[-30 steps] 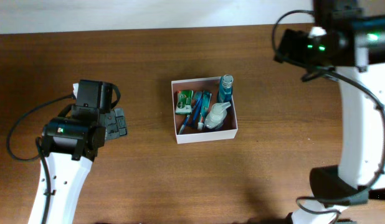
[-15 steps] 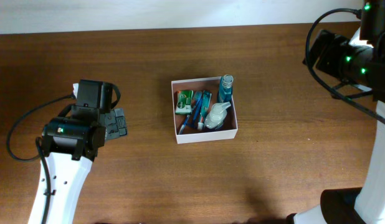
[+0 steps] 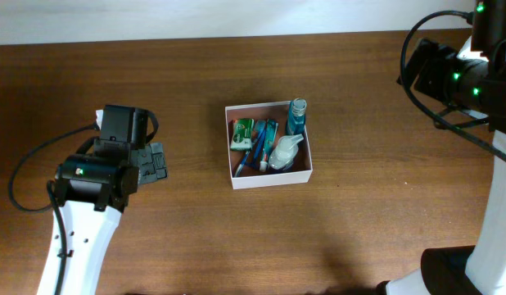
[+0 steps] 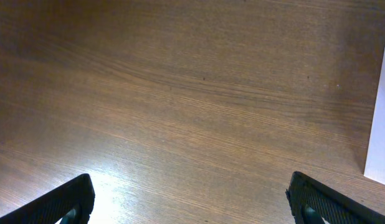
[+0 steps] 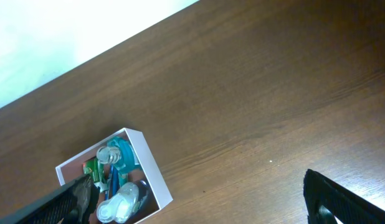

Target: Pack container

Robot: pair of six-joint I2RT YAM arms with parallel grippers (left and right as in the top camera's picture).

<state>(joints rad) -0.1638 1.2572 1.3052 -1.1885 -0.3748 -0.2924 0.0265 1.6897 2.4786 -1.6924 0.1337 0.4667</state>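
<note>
**Item:** square, shallow, open-topped container (image 3: 273, 178) with thin white walls and a reddish-brown floor. Near the centre of the dark wooden worktop (image 3: 359, 229), upright, touched by neither arm.

**Contents (four made out, packed close):**
- small green packet (image 3: 242, 133) at the 10 o'clock corner
- blue tube or brush (image 3: 265, 135) in the middle, type uncertain
- white pump-type bottle (image 3: 284, 152) towards 4 o'clock
- clear bottle of blue liquid (image 3: 296, 116) at 1 o'clock, seemingly propped against the far wall

**Arms:**
- left gripper (image 4: 189, 186): well apart from the container, at its 9 o'clock. Fingers spread wide, nothing between them, bare wood beneath.
- right gripper (image 5: 195, 193): well apart at 2 o'clock, seemingly held high. Fingers likewise spread and empty.

**Stage, as judged:** packing apparently complete, with no loose toiletries seen on the worktop.

**Handling note:** keep both arms clear of the thin walls (easily nudged). Check the 1 o'clock bottle for overhang. If reseating it, approach from above and grip the cap end only.

**Markings:** pale print on the green packet, too small to read. No brand legible anywhere.
</note>
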